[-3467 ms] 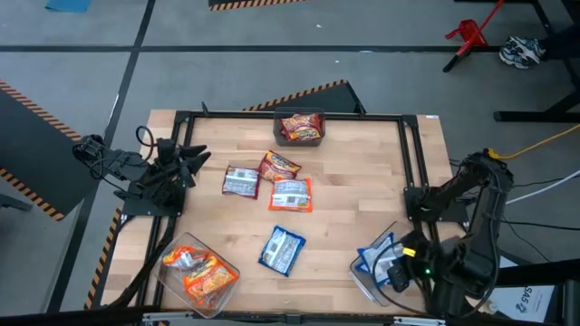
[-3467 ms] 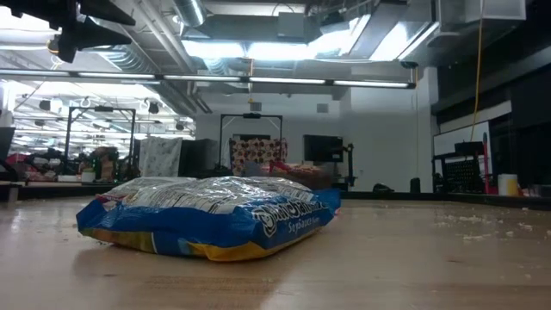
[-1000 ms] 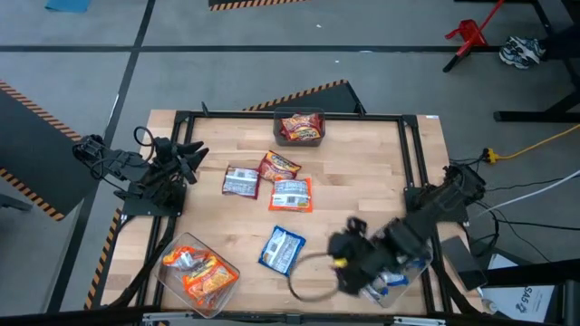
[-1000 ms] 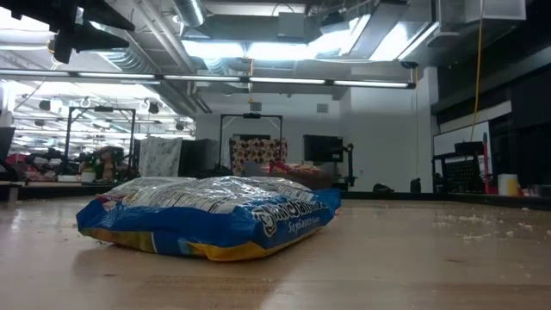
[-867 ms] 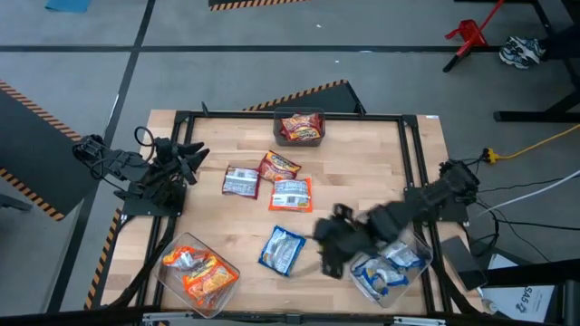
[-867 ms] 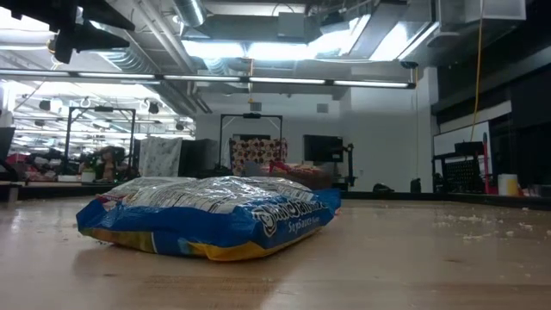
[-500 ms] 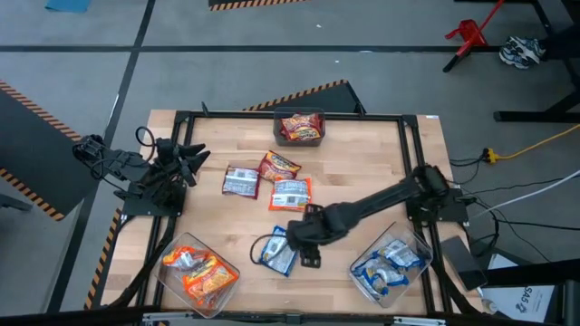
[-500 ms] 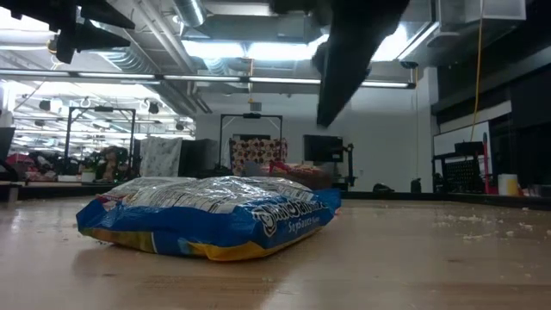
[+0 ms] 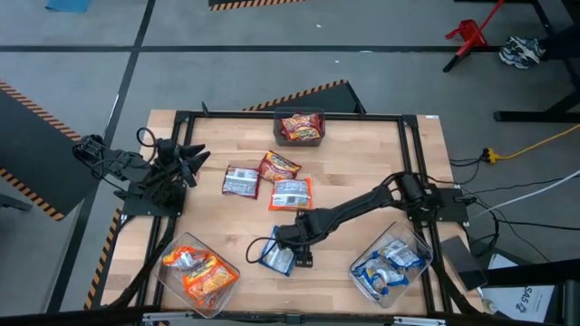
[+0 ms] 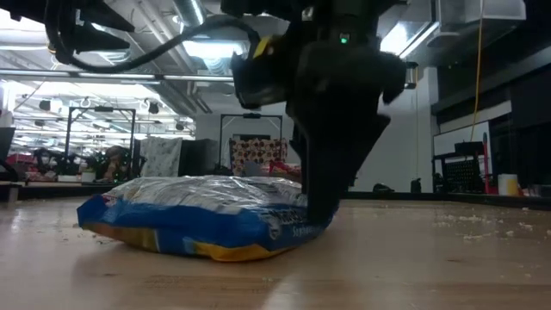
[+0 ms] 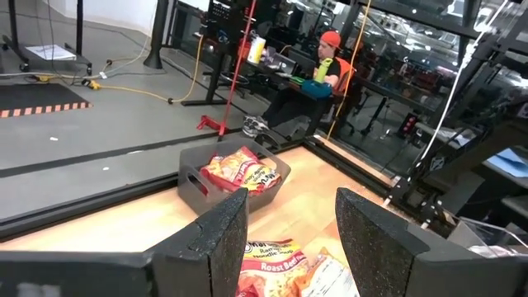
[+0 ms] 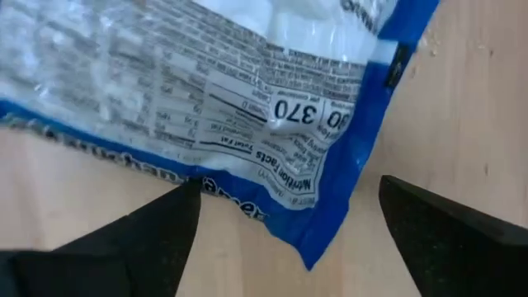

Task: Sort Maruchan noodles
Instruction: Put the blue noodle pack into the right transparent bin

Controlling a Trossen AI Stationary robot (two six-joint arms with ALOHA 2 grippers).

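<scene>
Right under our right gripper [image 12: 280, 239], jaws spread wide, lies the blue noodle packet [image 12: 206, 107]. Next we lower and pinch its corner.

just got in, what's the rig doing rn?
Sorting noodle packets. The right gripper is down over the blue packet on the table, jaws open on either side of one corner, not closed yet. Three more packets lie loose mid-table. The clear bin at the right holds blue ones, the left bin orange. The left gripper waits at the left edge.
</scene>
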